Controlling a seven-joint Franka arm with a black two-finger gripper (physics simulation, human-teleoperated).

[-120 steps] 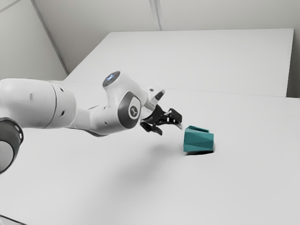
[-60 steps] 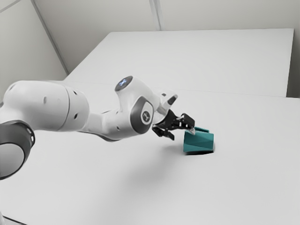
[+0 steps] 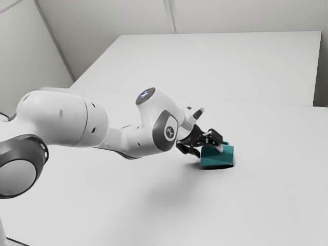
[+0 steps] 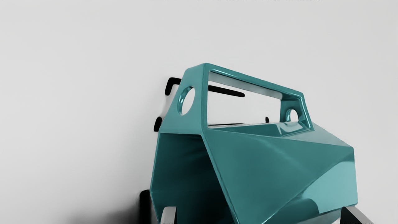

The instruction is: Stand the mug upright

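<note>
Mug (image 3: 217, 158) lies on its side on the table (image 3: 277, 205), handle (image 4: 255, 79) raised along its flank, not yet upright. Its mouth (image 4: 189, 174) is open sideways, and the hollow behind it is dark; I cannot tell what, if anything, is deeper inside. My gripper (image 3: 210, 152) is at the mug, its 2 fingers (image 4: 169, 215) spread wide: 1 fingertip is by the mouth, the other near the opposite end. Whether either touches is unclear. Behind the gripper, the arm (image 3: 146, 135) reaches in from the exterior view's left, above the same table.
</note>
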